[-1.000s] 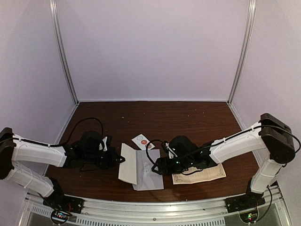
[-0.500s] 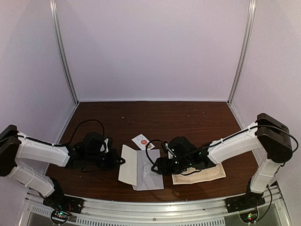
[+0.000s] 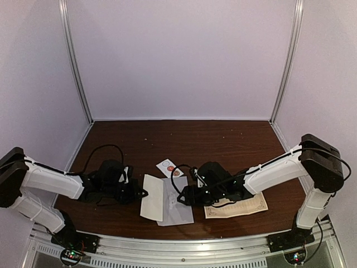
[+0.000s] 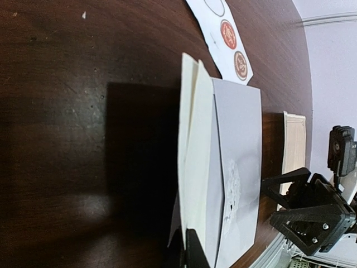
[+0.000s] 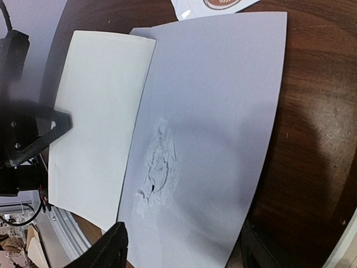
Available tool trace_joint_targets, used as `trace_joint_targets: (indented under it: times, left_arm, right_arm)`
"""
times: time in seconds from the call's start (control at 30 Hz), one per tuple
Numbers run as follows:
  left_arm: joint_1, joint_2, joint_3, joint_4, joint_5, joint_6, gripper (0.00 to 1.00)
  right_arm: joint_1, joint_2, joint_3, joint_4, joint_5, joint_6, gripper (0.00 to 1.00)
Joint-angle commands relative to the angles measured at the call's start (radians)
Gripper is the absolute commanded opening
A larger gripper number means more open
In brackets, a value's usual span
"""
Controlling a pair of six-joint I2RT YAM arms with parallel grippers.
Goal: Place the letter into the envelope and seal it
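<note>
The pale grey envelope [image 3: 177, 207] lies flat at the table's front centre, with a torn patch on its face [image 5: 159, 162]. Its cream-white flap [image 3: 152, 196] stands lifted on the left. My left gripper [image 3: 143, 192] is shut on the flap's edge [image 4: 195, 145]; its fingertips [image 4: 192, 251] pinch the paper. My right gripper [image 3: 184, 198] is open, with its fingers [image 5: 106, 251] straddling the envelope's [image 5: 217, 100] near right edge just above it. The letter [image 3: 240, 207], a cream sheet with an ornate border, lies flat under my right arm; it also shows in the left wrist view [image 4: 294, 145].
A small white strip with round red stickers [image 3: 170, 167] lies just behind the envelope, and shows in the left wrist view [image 4: 226, 36]. The dark wooden table [image 3: 184, 139] is walled on three sides. A metal rail [image 3: 184, 243] runs along the front edge.
My right gripper has crept a little to the left over the envelope. My left gripper still holds the flap in nearly the same place.
</note>
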Motion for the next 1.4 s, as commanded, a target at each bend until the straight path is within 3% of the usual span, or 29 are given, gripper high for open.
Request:
trace_joint_targets:
  times: [0.0,0.9,1.37]
  left_arm:
    - [-0.007,0.013,-0.007,0.054,-0.012,-0.012,0.00]
    - [-0.020,0.052,-0.022,0.099,-0.020,-0.041,0.00]
    - [-0.020,-0.007,0.052,-0.095,-0.102,0.110,0.00]
  right_arm:
    - [0.011,0.048,0.002,-0.057,-0.008,0.018,0.69]
    - [0.031,0.093,0.030,-0.024,-0.037,0.053,0.69]
    - [0.031,0.065,0.007,-0.028,-0.006,0.062,0.66]
